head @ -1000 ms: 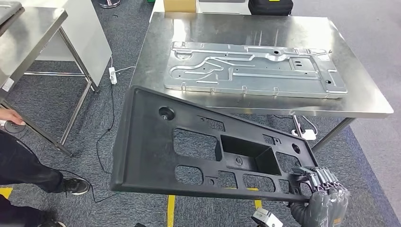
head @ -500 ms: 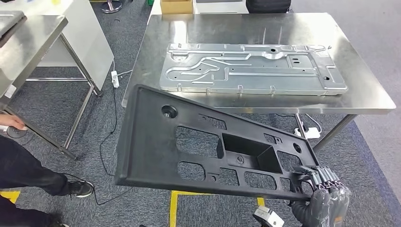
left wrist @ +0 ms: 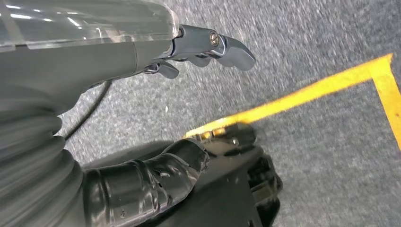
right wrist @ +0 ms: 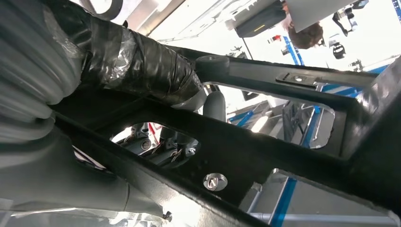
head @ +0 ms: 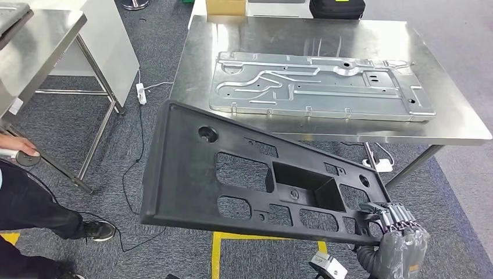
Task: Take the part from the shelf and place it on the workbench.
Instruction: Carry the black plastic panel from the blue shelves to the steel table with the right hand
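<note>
Fingers [head: 390, 216] hooked thru black part [head: 192, 174] corner, rt hand [head: 398, 241] — low

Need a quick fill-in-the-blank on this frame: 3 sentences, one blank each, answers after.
1. The black plastic panel is held at its near corner by the robot's ____ hand.
2. The silver stamped plate lies flat on the ____ workbench.
3. The left hand hangs over grey carpet crossed by a ____ line.

Answers: right; steel; yellow

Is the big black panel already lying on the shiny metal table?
No, the black panel is held up over the carpet by the right hand, in front of the metal table, where a silver plate lies.
</note>
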Controlling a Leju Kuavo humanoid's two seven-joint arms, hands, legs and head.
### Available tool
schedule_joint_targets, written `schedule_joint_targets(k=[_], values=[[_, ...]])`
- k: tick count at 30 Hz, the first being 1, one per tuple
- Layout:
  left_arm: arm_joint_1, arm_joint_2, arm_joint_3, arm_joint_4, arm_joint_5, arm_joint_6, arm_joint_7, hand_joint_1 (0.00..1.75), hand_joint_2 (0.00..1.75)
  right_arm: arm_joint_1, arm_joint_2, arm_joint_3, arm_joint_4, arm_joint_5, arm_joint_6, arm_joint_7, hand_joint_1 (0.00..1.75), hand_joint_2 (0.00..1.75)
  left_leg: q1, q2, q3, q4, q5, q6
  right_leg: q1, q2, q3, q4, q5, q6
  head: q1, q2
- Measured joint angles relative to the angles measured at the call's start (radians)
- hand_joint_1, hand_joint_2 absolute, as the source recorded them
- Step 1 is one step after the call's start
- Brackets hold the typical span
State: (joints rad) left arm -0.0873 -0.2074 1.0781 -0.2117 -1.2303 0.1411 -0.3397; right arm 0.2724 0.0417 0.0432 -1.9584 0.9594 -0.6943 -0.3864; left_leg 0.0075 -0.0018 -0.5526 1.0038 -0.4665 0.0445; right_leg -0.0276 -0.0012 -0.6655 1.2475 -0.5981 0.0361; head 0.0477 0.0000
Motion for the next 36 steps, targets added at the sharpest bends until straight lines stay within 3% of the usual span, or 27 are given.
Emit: schedule_joint_targets(k=[1,2,3,5,6,7,9,11,13,15,16,17,18,21,23,25,27,28,30,32,33,34,36], values=[[0.0,0.0,0.0,0.0,0.0,0.012,0.004,0.0,1.75,0.001,0.0,0.0,0.0,0.002,0.0,0.0,1.75,1.75,-0.003,0.0,0.0,0.001,-0.001,0.002,0.002,0.0,-0.022,0.043,-0.01,-0.001,0.0,0.0],[0.001,0.0,0.0,0.0,-0.001,0.021,0.008,0.0,1.75,0.002,0.0,0.0,0.0,0.003,0.0,0.001,1.75,1.75,-0.007,0.0,0.001,0.002,-0.002,0.004,0.004,0.0,-0.028,0.052,0.0,-0.004,0.0,0.0],[0.001,-0.001,0.0,0.0,-0.001,0.027,0.011,0.0,1.75,0.002,0.0,0.0,0.0,0.003,0.0,0.001,1.75,1.75,-0.01,-0.001,0.002,0.004,-0.004,0.005,0.006,0.0,-0.015,0.023,0.026,-0.009,0.0,0.0],[0.0,-0.002,0.0,0.0,-0.001,0.031,0.014,0.0,1.75,0.002,-0.001,0.0,0.0,0.004,0.0,0.001,1.75,1.75,-0.015,-0.002,0.005,0.007,-0.008,0.006,0.014,0.0,0.045,-0.104,0.092,-0.026,0.0,0.0],[0.0,-0.003,0.0,0.0,-0.001,0.031,0.015,0.0,1.75,0.002,-0.001,0.0,0.0,0.004,0.0,0.002,1.75,1.75,-0.017,-0.003,0.004,0.01,-0.01,0.004,0.019,-0.001,0.07,-0.16,0.112,-0.034,0.0,0.0],[0.0,-0.004,0.0,0.0,-0.001,0.032,0.016,0.0,1.75,0.001,-0.001,0.0,0.0,0.004,0.0,0.002,1.75,1.75,-0.018,-0.003,0.003,0.012,-0.011,0.0,0.024,-0.001,0.085,-0.194,0.12,-0.04,0.0,0.0],[-0.001,-0.006,0.0,0.0,0.0,0.033,0.021,0.0,1.75,0.002,-0.001,0.0,0.0,0.003,0.0,0.002,1.75,1.75,-0.018,-0.003,0.001,0.012,-0.013,-0.009,0.028,0.001,0.088,-0.213,0.12,-0.044,0.0,0.0],[-0.002,-0.007,0.0,0.0,0.0,0.036,0.026,0.0,1.75,0.002,-0.001,0.0,0.0,0.0,0.0,0.002,1.75,1.75,-0.018,-0.002,-0.001,0.019,-0.022,-0.02,0.022,0.001,0.094,-0.223,0.125,-0.05,-0.001,0.0],[-0.002,-0.007,0.0,0.0,-0.001,0.04,0.03,0.0,1.75,0.001,0.0,0.0,0.0,-0.002,0.0,0.001,1.75,1.75,-0.015,-0.002,-0.028,0.085,-0.067,-0.031,0.014,-0.002,0.1,-0.233,0.129,-0.056,-0.002,0.0],[-0.001,-0.007,0.0,0.0,-0.001,0.042,0.033,0.0,1.75,0.001,0.0,0.001,0.0,-0.002,0.0,0.0,1.75,1.75,-0.007,-0.002,-0.086,0.213,-0.129,-0.042,0.014,-0.004,0.101,-0.233,0.128,-0.06,-0.003,0.0],[-0.001,-0.007,0.0,0.0,-0.001,0.043,0.034,0.0,1.75,0.001,0.0,0.002,0.0,-0.003,0.0,0.0,1.75,1.75,-0.003,-0.002,-0.11,0.263,-0.145,-0.047,0.014,-0.004,0.101,-0.232,0.127,-0.06,-0.003,0.0],[0.0,-0.007,0.0,0.0,-0.001,0.044,0.034,0.0,1.75,0.001,0.0,0.003,0.0,-0.005,0.0,0.0,1.75,1.75,0.001,-0.002,-0.121,0.283,-0.142,-0.052,0.013,-0.004,0.101,-0.231,0.126,-0.06,-0.003,0.0],[0.001,-0.006,0.0,0.0,-0.001,0.044,0.035,0.0,1.75,0.001,0.0,0.004,0.0,-0.007,0.0,0.0,1.75,1.75,0.004,-0.002,-0.112,0.263,-0.12,-0.054,0.012,-0.004,0.102,-0.229,0.125,-0.059,-0.003,0.0],[-0.001,-0.006,0.0,0.0,0.0,0.044,0.034,0.0,1.75,0.001,-0.001,0.006,0.0,-0.009,0.0,0.0,1.75,1.75,0.008,-0.002,-0.025,0.074,-0.027,-0.055,0.01,-0.001,0.103,-0.22,0.118,-0.048,-0.003,0.0],[-0.002,-0.007,0.0,0.0,0.0,0.044,0.034,0.0,1.75,0.001,-0.001,0.007,0.0,-0.009,0.0,0.0,1.75,1.75,0.005,-0.003,0.0,0.018,-0.015,-0.046,0.013,0.0,0.102,-0.216,0.117,-0.038,-0.003,0.0],[-0.001,-0.007,0.0,0.0,0.0,0.044,0.034,0.0,1.75,0.002,-0.001,0.007,0.0,-0.008,0.0,0.0,1.75,1.75,0.003,-0.003,0.001,0.014,-0.013,-0.033,0.013,0.001,0.101,-0.218,0.118,-0.027,-0.002,0.0],[-0.001,-0.007,0.0,0.0,0.0,0.044,0.034,0.0,1.75,0.003,-0.002,0.007,0.0,-0.008,0.0,0.002,1.75,1.75,0.005,0.0,0.004,0.003,-0.005,-0.017,0.01,0.002,0.092,-0.197,0.101,-0.018,-0.002,0.0],[-0.002,-0.007,0.0,0.0,0.0,0.044,0.034,0.0,1.75,0.004,-0.002,0.007,0.0,-0.008,0.0,0.003,1.75,1.75,0.007,0.003,0.006,-0.002,-0.001,-0.01,0.009,0.002,0.075,-0.16,0.077,-0.015,-0.002,0.0],[-0.002,-0.007,0.0,0.0,0.0,0.044,0.035,0.0,1.75,0.005,-0.003,0.007,0.0,-0.008,0.0,0.006,1.75,1.75,0.005,0.01,0.005,-0.003,-0.001,-0.002,0.007,0.002,0.016,-0.036,0.014,-0.01,-0.002,0.0],[-0.001,-0.007,0.0,0.0,0.0,0.044,0.035,0.0,1.75,0.007,-0.004,0.007,0.0,-0.008,0.0,0.006,1.75,1.75,0.002,0.021,0.004,-0.001,-0.003,0.0,0.006,0.002,-0.031,0.056,-0.009,-0.008,-0.002,0.0],[-0.001,-0.007,0.0,0.0,0.0,0.044,0.035,0.0,1.75,0.008,-0.004,0.007,0.0,-0.008,0.0,0.006,1.75,1.75,0.002,0.026,0.005,0.001,-0.005,0.0,0.006,0.001,-0.029,0.049,0.008,-0.008,-0.002,0.0],[-0.001,-0.007,0.0,0.0,0.0,0.044,0.035,0.0,1.75,0.009,-0.004,0.007,0.0,-0.008,0.0,0.006,1.75,1.75,0.001,0.032,0.006,0.003,-0.007,-0.001,0.006,-0.002,-0.01,0.007,0.039,-0.009,-0.002,0.0],[-0.001,-0.008,0.0,0.0,-0.001,0.044,0.035,0.0,1.75,0.008,-0.005,0.007,0.0,-0.009,0.0,0.006,1.75,1.75,-0.001,0.044,0.008,0.009,-0.014,-0.008,0.01,-0.032,0.052,-0.123,0.1,-0.017,-0.002,0.0]])
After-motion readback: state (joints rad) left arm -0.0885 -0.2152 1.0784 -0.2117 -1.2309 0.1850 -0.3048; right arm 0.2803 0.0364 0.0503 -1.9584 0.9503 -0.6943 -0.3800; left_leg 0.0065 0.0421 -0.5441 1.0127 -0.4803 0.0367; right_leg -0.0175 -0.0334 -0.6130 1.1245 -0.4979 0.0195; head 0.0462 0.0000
